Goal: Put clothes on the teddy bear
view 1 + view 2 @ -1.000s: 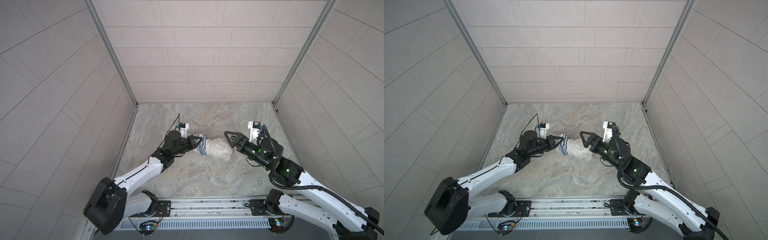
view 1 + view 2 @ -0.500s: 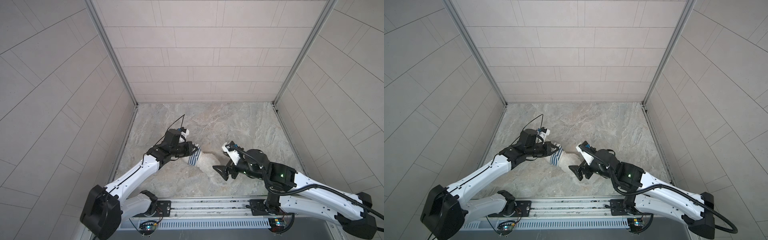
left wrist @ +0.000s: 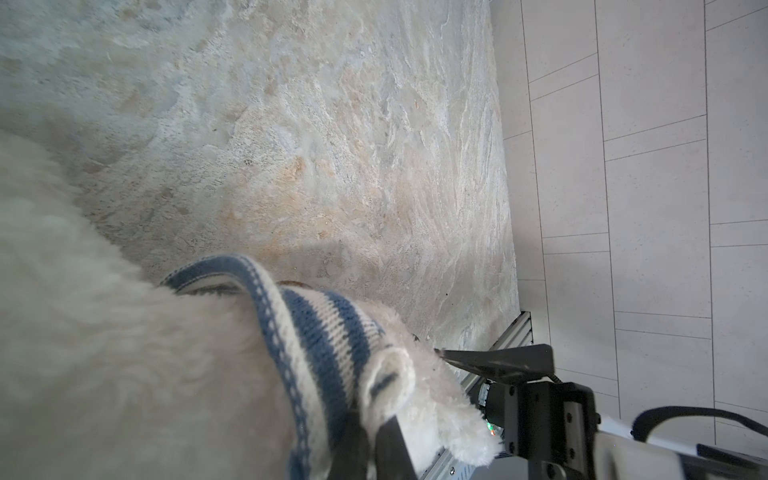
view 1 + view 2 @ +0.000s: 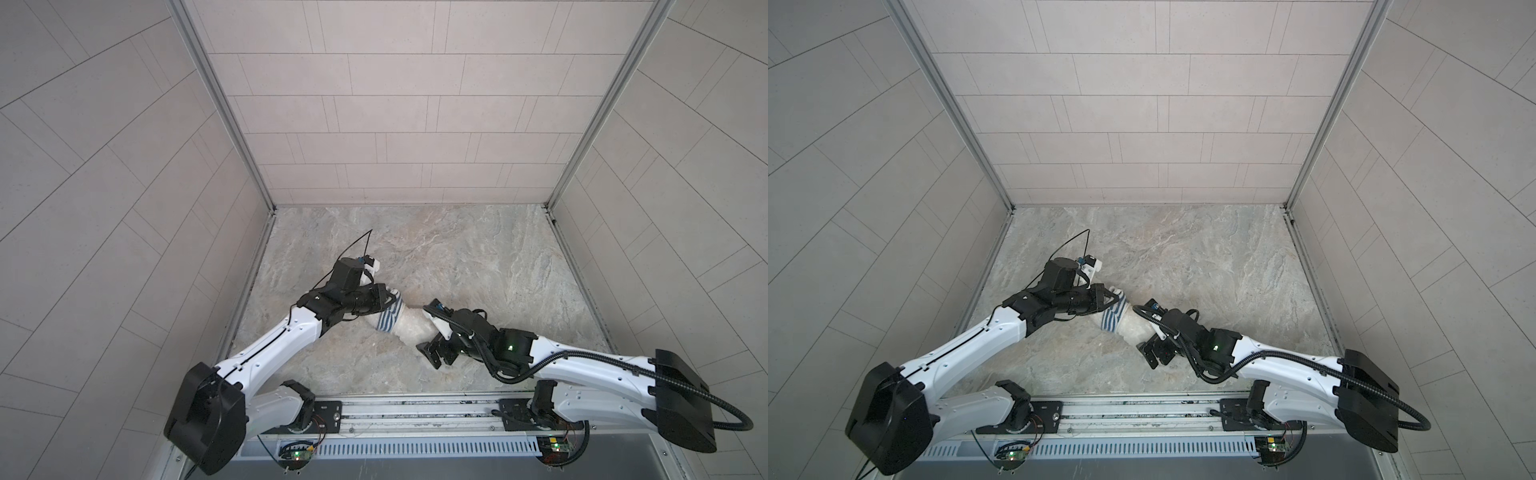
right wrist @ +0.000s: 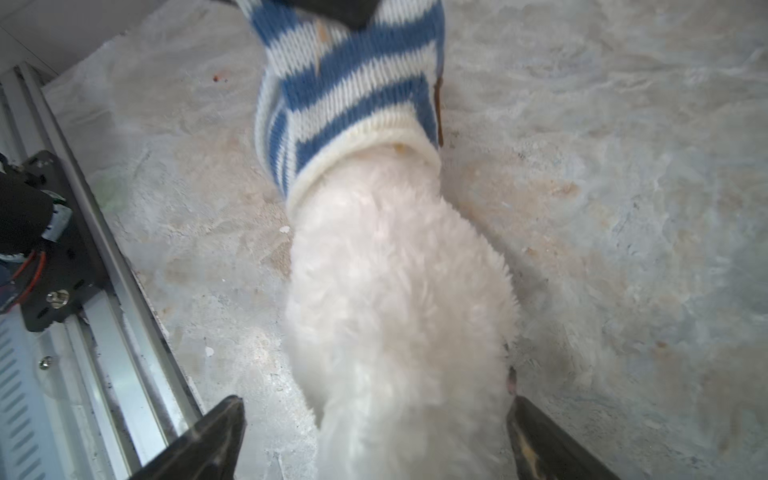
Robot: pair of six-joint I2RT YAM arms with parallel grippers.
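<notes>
The teddy bear [image 4: 412, 328] [image 4: 1134, 328] is a fluffy white plush lying on the stone table between my two arms. A blue-and-white striped shirt [image 4: 387, 321] [image 4: 1109, 316] [image 5: 349, 95] covers the bear's end nearest my left arm; its head does not show. My left gripper [image 4: 390, 300] [image 4: 1113, 297] [image 3: 374, 432] is shut on the shirt's [image 3: 320, 328] cuff edge. My right gripper [image 4: 430, 332] [image 4: 1148, 336] [image 5: 374, 419] is open wide, its jaws straddling the bear's [image 5: 399, 291] bare end without pressing it.
Tiled walls close in the table [image 4: 478, 266] at the back and both sides. The metal rail [image 4: 415, 409] carrying both arm bases runs along the front edge, close behind my right gripper.
My right arm swung from the bear's far right round to its near side and now straddles the bear. My left gripper pulled shirt and bear toward the front.
</notes>
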